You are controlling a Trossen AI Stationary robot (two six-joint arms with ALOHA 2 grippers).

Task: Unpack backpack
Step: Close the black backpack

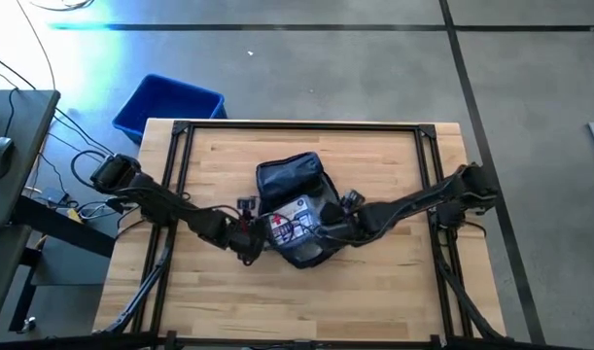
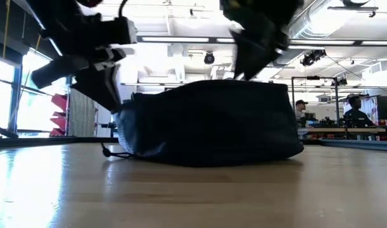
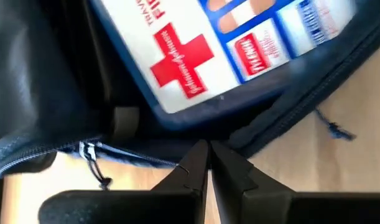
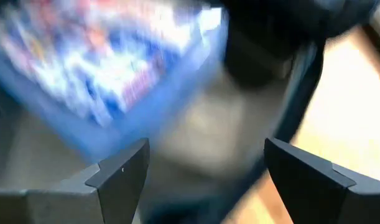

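Observation:
The dark navy backpack (image 1: 295, 185) lies flat on the middle of the wooden table, its mouth toward the near edge. A white first-aid pouch (image 1: 291, 229) with a red cross (image 3: 180, 59) lies in the open mouth. My left gripper (image 1: 252, 240) is shut at the mouth's left rim. My right gripper (image 1: 328, 227) hangs open just over the mouth's right side, above the pouch, with its fingers (image 4: 124, 171) spread and nothing between them. In the low view the backpack (image 2: 212, 123) is a low mound with both grippers above it. My left gripper pinches the backpack's zippered rim (image 3: 230, 138) at the mouth's left side between its two fingertips (image 3: 193, 163). It comes slanting down from the table's left. One layer or several, I cannot tell. The backpack rests on the table, and the rim rises slightly toward the tips.
A bright blue bin (image 1: 170, 105) stands on the floor past the table's far left corner. A black frame (image 1: 306, 126) runs along the table's edges. People (image 2: 353, 107) stand in the room behind, seen in the low view. Bare wood (image 1: 306, 301) lies near the front edge.

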